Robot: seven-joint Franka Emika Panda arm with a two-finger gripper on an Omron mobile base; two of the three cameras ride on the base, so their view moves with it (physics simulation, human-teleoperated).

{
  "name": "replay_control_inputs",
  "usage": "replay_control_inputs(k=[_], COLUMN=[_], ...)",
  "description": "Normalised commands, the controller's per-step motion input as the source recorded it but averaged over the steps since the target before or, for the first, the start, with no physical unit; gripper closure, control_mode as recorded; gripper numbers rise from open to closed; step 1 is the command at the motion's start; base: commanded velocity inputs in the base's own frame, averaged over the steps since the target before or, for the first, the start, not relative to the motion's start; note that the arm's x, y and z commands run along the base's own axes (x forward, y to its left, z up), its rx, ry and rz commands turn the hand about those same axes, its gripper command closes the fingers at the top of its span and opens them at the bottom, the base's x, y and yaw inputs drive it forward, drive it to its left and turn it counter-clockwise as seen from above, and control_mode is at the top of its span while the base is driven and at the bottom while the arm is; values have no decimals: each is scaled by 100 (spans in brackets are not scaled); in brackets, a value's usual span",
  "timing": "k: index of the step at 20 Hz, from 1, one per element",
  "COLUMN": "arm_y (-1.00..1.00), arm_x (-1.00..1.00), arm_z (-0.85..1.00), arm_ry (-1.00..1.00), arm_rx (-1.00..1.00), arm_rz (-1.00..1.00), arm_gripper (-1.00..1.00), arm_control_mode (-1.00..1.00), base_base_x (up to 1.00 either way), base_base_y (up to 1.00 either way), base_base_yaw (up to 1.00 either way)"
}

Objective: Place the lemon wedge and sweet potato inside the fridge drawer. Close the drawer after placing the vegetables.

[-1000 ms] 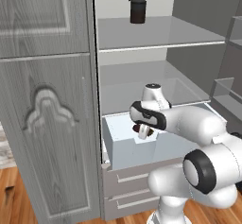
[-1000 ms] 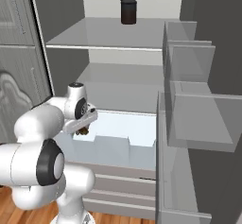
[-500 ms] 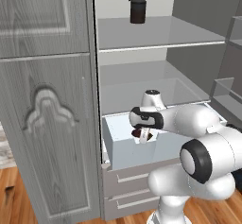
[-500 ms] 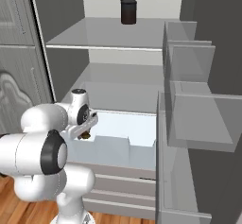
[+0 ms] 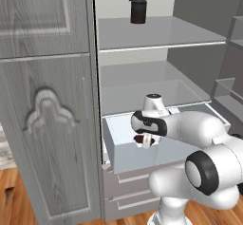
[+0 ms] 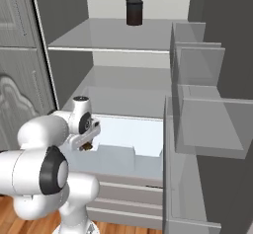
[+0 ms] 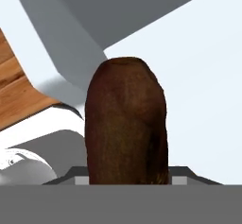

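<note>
A: Where's the sweet potato (image 7: 125, 124)?

B: Pinched in the gripper (image 5: 144, 142), hanging just over the near left corner of the open fridge drawer (image 5: 124, 153)!

A: And above?

B: A dark jar (image 5: 137, 9) stands far back on the top shelf (image 5: 161, 34).

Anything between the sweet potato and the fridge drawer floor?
Nothing visible. The gripper holds the sweet potato over the open fridge drawer, inside its front wall, with bare pale floor under it in the hand view.
</note>
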Motion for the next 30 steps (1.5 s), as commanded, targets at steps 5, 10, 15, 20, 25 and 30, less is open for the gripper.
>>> replay_control_inputs(k=[5, 10, 15, 20, 25, 30], arm_y=[-6, -4, -9, -3, 0, 0], arm_x=[-51, 59, 80, 34, 1, 0], arm_z=[6, 38, 7, -42, -69, -73], arm_ry=[5, 7, 10, 7, 0, 0], arm_rx=[0, 1, 2, 0, 0, 0], arm_rz=[3, 9, 4, 0, 0, 0], arm_gripper=[100, 100, 100, 100, 100, 100], arm_control_mode=[-100, -100, -100, -100, -100, -100], base_base_x=[0, 0, 0, 0, 0, 0], base_base_y=[0, 0, 0, 0, 0, 0], base_base_yaw=[0, 0, 0, 0, 0, 0])
